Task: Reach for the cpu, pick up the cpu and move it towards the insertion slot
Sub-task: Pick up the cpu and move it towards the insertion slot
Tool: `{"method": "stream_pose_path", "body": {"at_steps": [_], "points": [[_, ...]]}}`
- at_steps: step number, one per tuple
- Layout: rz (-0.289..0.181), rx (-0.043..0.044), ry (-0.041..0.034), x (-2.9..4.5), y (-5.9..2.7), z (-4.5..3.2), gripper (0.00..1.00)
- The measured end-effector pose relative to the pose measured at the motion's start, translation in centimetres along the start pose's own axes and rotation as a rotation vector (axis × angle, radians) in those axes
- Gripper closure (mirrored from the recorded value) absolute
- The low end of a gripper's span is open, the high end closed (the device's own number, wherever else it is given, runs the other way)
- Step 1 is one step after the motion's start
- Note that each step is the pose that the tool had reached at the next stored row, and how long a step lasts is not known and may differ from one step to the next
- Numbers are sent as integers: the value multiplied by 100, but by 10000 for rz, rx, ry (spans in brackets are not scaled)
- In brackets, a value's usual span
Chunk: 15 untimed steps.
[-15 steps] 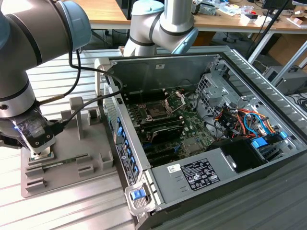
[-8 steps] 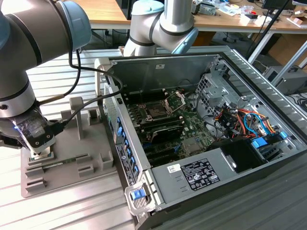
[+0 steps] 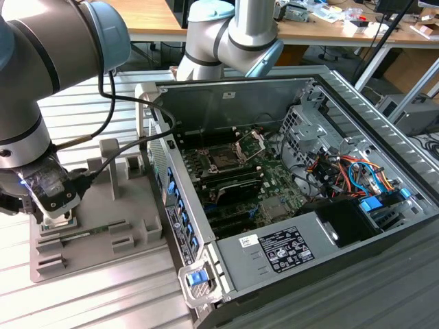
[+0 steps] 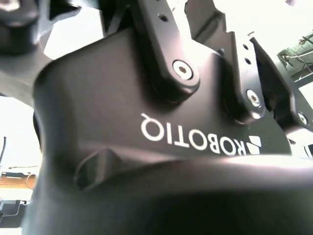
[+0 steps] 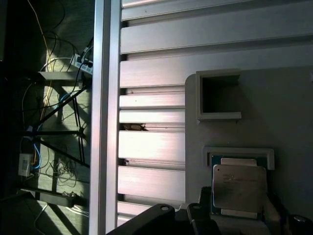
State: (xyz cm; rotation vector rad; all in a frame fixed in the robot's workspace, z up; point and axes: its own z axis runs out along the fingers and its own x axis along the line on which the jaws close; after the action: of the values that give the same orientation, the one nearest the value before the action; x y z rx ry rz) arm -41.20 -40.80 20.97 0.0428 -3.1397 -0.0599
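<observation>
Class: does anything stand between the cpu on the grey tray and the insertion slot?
Yes. The computer case's wall rises between the grey tray, where the cpu lies by the claw, and the insertion slot on the motherboard inside.

On my exterior view, a ribbed aluminium desk [image 3: 89, 301] carries a grey moulded plastic tray [image 3: 130, 226] at the exterior view's left. Just beside it lies an open grey metal computer case [image 3: 233, 99]. Inside I see a green motherboard [image 3: 274, 181], a grey metal power supply box with a white label [image 3: 281, 250], and a bundle of orange, red and blue cables [image 3: 350, 171]. In the first wrist view the tray shows 1 empty square pocket [image 5: 220, 95]. Light wooden worktops [image 3: 147, 17] stand behind.
</observation>
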Motion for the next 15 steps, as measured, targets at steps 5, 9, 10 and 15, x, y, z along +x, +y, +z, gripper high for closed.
{"method": "stream_pose_path", "body": {"at_steps": [5, 9, 10, 15], "points": [[0, 0, 0, 0, 0, 0, 46], [0, 0, 0, 0, 1, 1, 45], [0, 0, 0, 0, 1, 1, 38], [0, 0, 0, 0, 1, 1, 38]]}}
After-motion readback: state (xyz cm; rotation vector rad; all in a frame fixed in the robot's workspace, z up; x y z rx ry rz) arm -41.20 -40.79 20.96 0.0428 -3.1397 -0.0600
